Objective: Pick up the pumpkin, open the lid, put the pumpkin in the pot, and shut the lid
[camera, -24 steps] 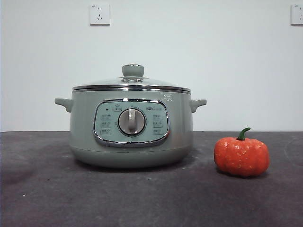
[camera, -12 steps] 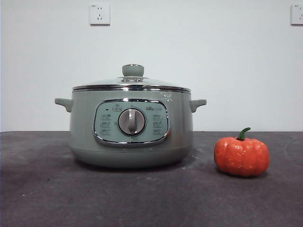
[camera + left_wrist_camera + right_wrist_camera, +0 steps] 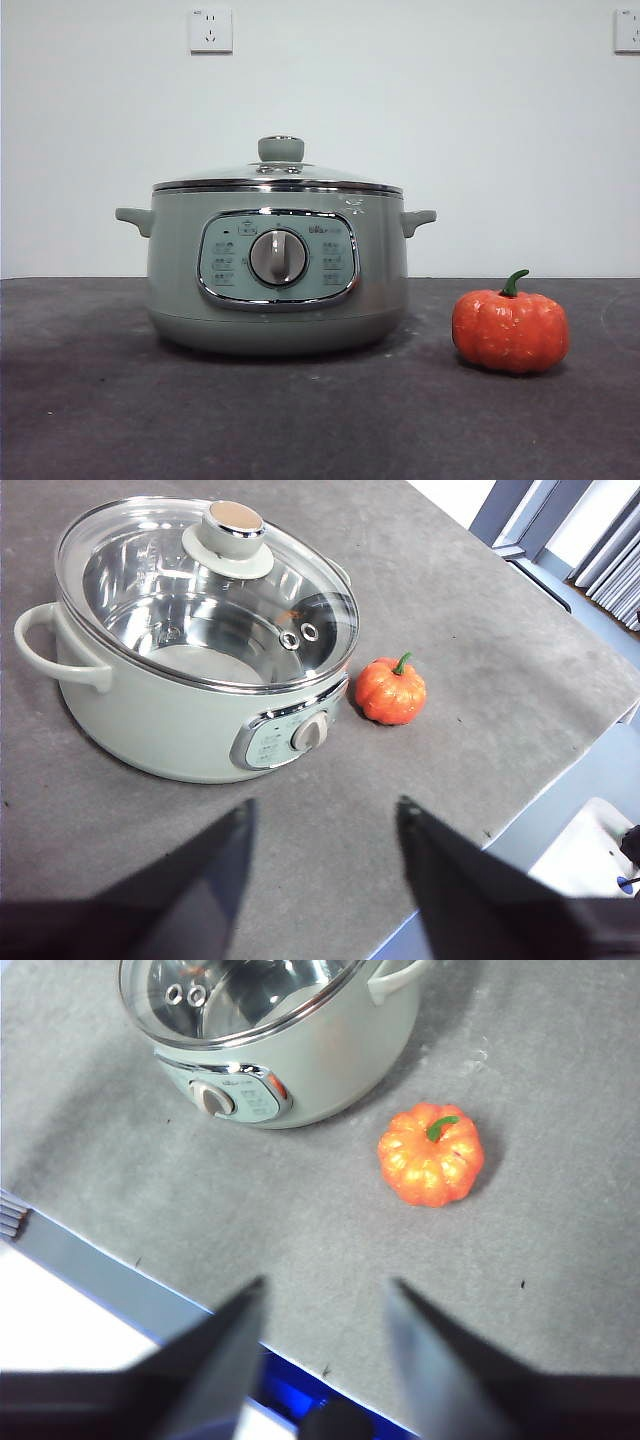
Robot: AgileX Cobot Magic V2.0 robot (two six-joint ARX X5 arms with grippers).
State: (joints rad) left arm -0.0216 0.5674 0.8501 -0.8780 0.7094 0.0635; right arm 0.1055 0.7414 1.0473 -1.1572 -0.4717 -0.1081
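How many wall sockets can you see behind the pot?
2: one socket high on the wall above the pot, left of its knob, and another socket cut off at the top right corner. More may lie outside the picture.

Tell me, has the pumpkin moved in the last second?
No. In the front view the pumpkin sits at the same gap from the pot as before, on the table, untouched by either gripper.
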